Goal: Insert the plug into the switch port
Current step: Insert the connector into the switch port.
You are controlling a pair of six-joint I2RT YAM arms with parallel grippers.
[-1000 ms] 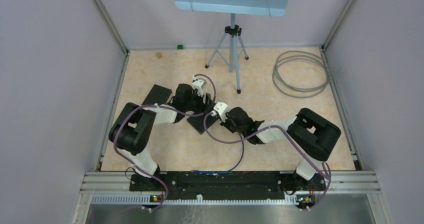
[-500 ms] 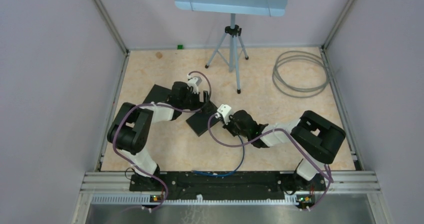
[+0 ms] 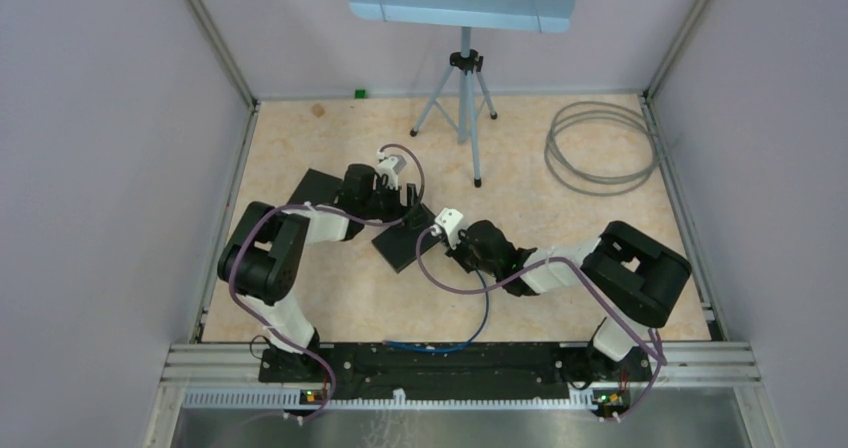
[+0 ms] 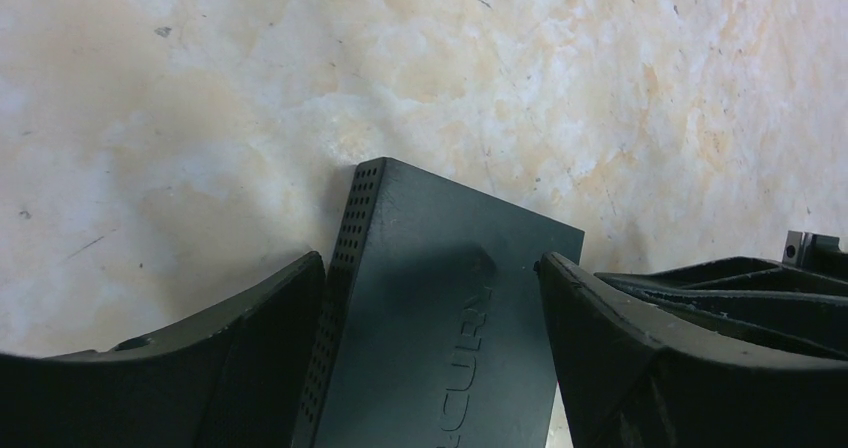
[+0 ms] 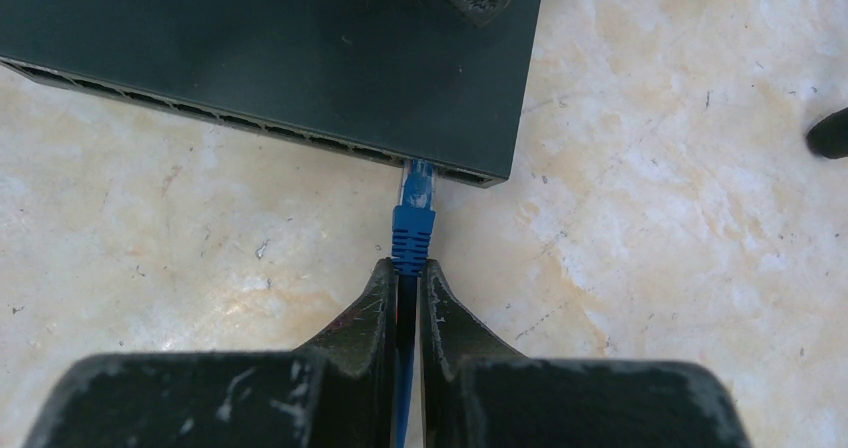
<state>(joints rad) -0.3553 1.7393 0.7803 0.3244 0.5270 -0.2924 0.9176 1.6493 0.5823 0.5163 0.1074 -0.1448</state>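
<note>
- Over the last second the left gripper shifted a little towards the far left and the right gripper eased slightly right. In the last half-second I saw almost nothing move in the overhead view.
- My left jaws stood wide, one on each side of the switch and close against its flanks. I read that as bracing it on the table.
- My right jaws were nearly closed, pinching the blue plug at the back of its boot, with the cable trailing behind.
- The plug's clear tip sat at the mouth of a port near the right end of the switch's front face. Much of the tip was still showing, so I judged it lined up but not seated.
- With both arms settled, a straight push seemed all that remained.
</note>
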